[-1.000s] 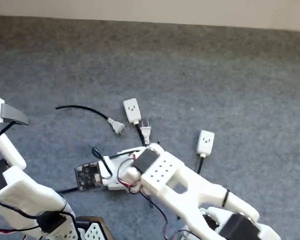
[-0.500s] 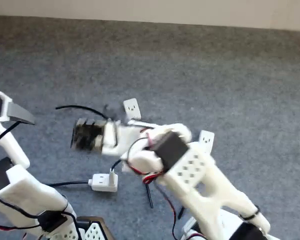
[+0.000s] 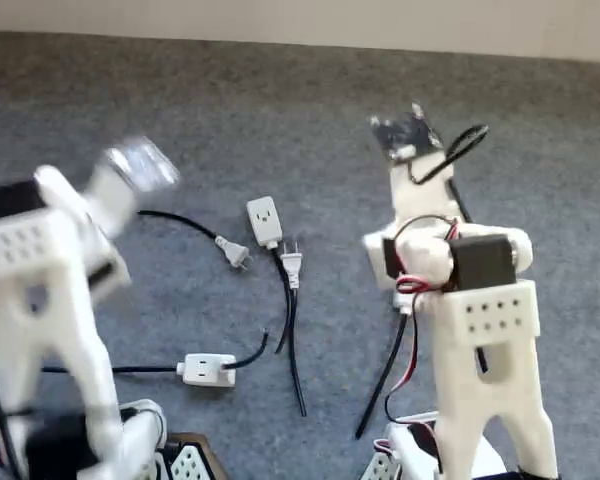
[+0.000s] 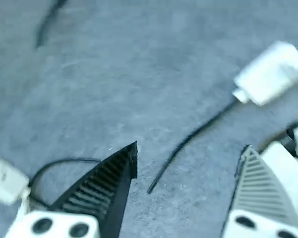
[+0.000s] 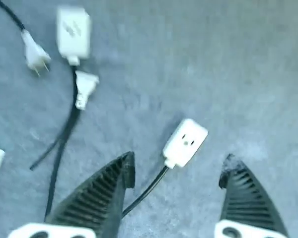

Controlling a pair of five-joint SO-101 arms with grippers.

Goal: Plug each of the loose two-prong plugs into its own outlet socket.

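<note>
Two loose in the high view's middle: left plug (image 3: pixel 237 255), right plug (image 3: pixel 291 263), both just below top socket (image 3: pixel 264 221). Lower-left socket (image 3: pixel 208 369) looks already mated. Left hand (image 4: pixel 189 146) and right hand (image 5: pixel 180 158) spread, empty, above the carpet (image 3: pixel 230 100), the right over a third socket (image 5: pixel 185 142). Reads as between grasps; next, pinch one plug's body, line prongs with slots.
</note>
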